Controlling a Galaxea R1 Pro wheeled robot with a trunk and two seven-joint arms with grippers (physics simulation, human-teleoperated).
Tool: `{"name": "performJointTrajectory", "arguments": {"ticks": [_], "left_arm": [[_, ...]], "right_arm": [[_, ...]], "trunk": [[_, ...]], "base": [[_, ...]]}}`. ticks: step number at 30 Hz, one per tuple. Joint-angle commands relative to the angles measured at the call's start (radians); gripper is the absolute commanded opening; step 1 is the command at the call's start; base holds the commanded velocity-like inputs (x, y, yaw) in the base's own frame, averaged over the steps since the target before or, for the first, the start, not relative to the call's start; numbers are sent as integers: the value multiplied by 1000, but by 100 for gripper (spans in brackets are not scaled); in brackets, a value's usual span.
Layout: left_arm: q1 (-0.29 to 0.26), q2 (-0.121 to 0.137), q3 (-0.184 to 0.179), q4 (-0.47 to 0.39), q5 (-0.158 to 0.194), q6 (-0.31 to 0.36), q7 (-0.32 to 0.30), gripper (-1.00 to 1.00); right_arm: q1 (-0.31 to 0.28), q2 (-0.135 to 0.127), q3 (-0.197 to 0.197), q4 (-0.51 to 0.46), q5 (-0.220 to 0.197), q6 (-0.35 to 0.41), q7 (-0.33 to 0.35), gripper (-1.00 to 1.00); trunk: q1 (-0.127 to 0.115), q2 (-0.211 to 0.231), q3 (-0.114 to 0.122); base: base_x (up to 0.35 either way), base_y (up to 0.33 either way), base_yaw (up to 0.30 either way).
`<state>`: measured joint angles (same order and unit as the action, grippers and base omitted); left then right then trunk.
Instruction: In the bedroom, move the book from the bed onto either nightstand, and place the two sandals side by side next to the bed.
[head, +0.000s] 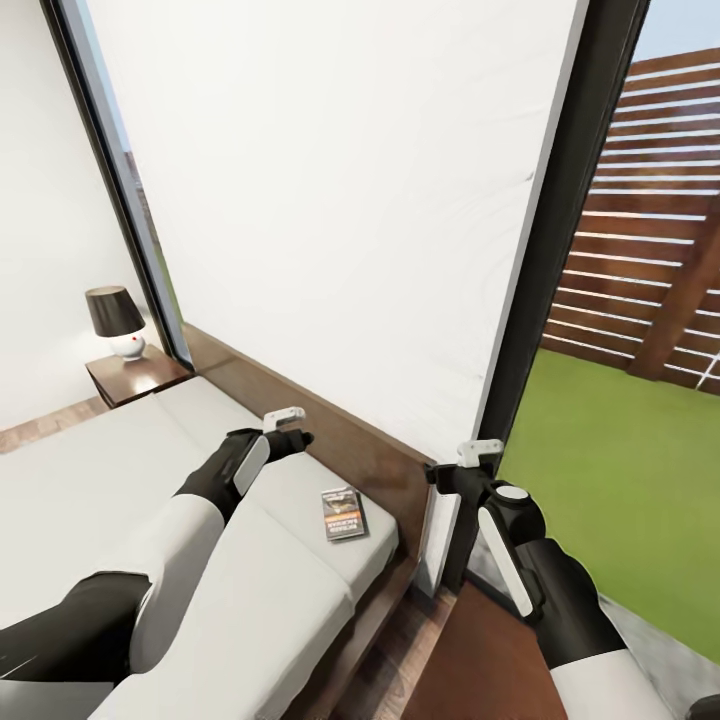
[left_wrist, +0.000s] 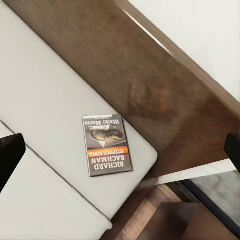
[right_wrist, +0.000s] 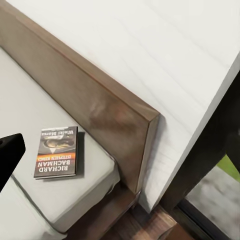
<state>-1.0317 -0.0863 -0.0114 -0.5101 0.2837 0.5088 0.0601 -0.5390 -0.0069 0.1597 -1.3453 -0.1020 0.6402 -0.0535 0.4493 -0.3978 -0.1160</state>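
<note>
The book (head: 343, 513) lies flat on the pale mattress of the bed (head: 120, 470), near the corner by the dark brown headboard (head: 350, 440). Its orange band and white lettering are clear in the left wrist view, where the book (left_wrist: 106, 145) lies below and between the dark fingertips (left_wrist: 10, 156). My left gripper (head: 290, 428) hovers open above the mattress, a little short of the book. My right gripper (head: 468, 462) is open in the air beyond the bed's corner, by the window frame; the book (right_wrist: 57, 152) shows off to its side. A nightstand (head: 130, 378) stands at the bed's far side. The sandals are out of view.
A black-shaded lamp (head: 115, 320) stands on the far nightstand. A white wall panel (head: 350, 200) rises behind the headboard. A black window frame (head: 550, 250) stands close to my right arm, with lawn and slat fence outside. A reddish-brown surface (head: 480, 670) lies under my right forearm.
</note>
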Motion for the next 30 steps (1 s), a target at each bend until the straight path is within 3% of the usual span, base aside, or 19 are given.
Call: {"name": "performJointTrajectory", "arguments": {"ticks": [1, 30], "left_arm": [[-1, 0, -1, -2, 10, 5, 7, 100], [-1, 11, -4, -3, 8, 21, 9, 100]], "right_arm": [[-1, -1, 1, -1, -10, 4, -6, 100], [-1, -1, -6, -4, -10, 16, -8, 100]], "trunk": [[1, -2, -2], [1, -2, -2]], "base": [[0, 0, 0], [0, 0, 0]]}}
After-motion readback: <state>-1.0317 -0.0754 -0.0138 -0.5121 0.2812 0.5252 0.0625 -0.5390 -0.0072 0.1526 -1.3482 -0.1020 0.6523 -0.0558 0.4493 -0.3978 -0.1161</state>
